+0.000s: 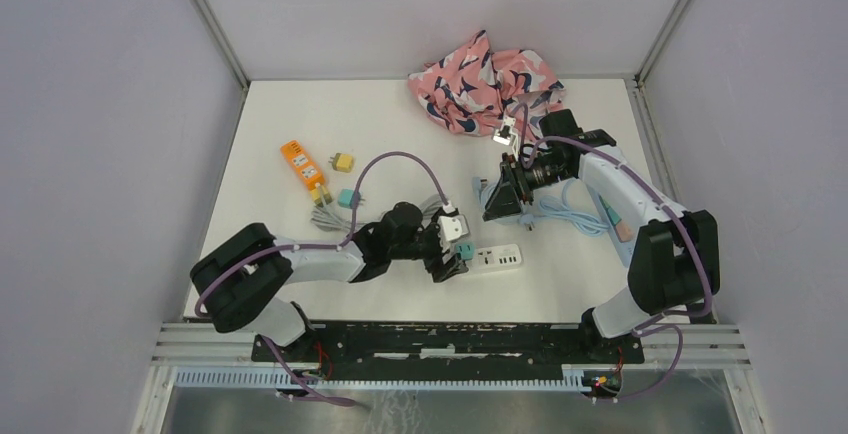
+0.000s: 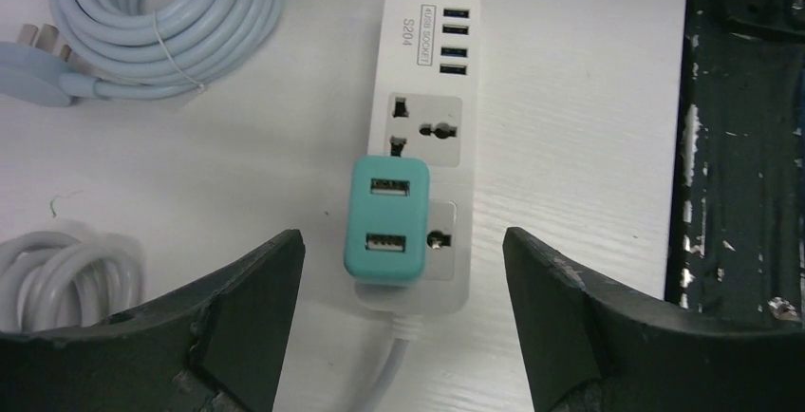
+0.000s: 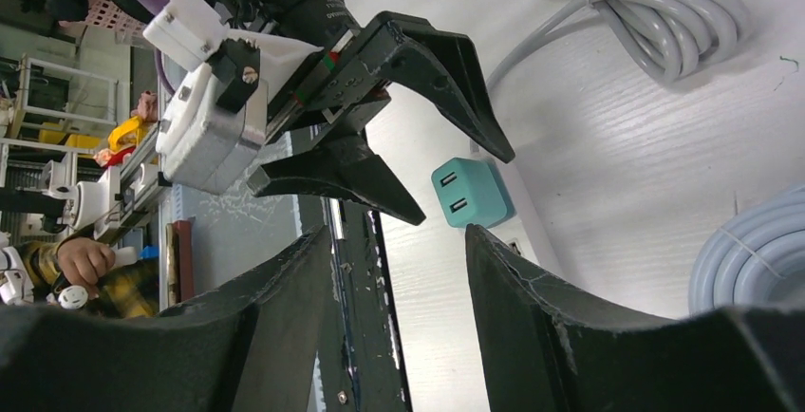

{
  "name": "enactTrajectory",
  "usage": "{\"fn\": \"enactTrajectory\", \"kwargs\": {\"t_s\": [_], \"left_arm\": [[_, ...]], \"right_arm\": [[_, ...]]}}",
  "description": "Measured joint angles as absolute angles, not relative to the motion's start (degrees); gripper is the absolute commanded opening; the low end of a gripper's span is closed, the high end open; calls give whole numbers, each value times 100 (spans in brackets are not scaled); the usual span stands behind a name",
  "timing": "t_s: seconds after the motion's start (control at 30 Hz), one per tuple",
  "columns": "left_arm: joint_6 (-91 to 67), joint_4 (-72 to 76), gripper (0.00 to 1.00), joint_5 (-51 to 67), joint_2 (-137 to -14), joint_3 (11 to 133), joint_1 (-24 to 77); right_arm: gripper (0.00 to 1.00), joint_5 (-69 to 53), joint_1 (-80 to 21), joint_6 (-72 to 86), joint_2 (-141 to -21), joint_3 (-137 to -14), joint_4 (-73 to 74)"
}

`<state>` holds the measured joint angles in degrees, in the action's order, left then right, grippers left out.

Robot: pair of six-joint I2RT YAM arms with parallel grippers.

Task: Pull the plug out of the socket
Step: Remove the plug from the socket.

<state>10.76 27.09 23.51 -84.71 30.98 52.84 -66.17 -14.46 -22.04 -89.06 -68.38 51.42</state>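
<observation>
Overhead | white table [image 1: 400, 114], pale walls [image 1: 100, 104] | socket [image 1: 497, 258] near front | cloth [image 1: 485, 82] rear

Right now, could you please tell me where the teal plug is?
In the left wrist view the teal plug sits centre frame, plugged into the cable end of the white strip, flanked by the open left gripper, untouched.

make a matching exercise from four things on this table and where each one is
Things:
1. teal plug
2. white socket strip
3. pink cloth
4. orange socket strip

Places:
a. crumpled at the far edge of the table
b. stuck into the white socket strip
c. on the left side, beside a yellow plug
d. flat near the front edge, usb ports facing up

Pairs: 1-b, 2-d, 3-a, 4-c
</observation>
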Motion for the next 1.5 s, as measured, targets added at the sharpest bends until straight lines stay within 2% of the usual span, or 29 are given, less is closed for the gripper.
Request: {"fn": "enactTrajectory", "kwargs": {"t_s": [0.13,0.2,0.4,0.57,0.67,0.8,0.83,1.07,1.5], "left_arm": [[1271,2709,76,2130,-8733,3345,5354],[1321,2709,68,2088,-8820,3400,5374],[1424,2707,53,1977,-9164,3581,5387],[1444,2703,16,2003,-9338,3682,5406],[1459,2676,4,2005,-9341,3704,5408],[1459,2670,3,2005,-9338,3704,5408],[1459,2681,3,2005,-9338,3701,5408],[1437,3055,3,2014,-9268,3441,5408],[1168,3618,3,2014,-9188,3068,5408]], "right_arm": [[60,-6567,-1446,-2279,-8864,-6836,5142],[60,-6545,-1446,-2331,-8840,-6836,5137],[60,-6466,-1446,-2486,-8639,-6733,5024],[62,-6440,-1446,-2917,-8311,-6451,4919],[78,-6440,-1444,-3645,-8066,-6208,4952],[98,-6372,-1439,-5129,-7714,-5793,5223],[100,-6335,-1439,-5494,-7620,-5664,5262],[100,-6075,-1444,-7067,-7419,-5124,5411],[100,-5317,-2062,-7964,-7535,-4735,5129]]}}
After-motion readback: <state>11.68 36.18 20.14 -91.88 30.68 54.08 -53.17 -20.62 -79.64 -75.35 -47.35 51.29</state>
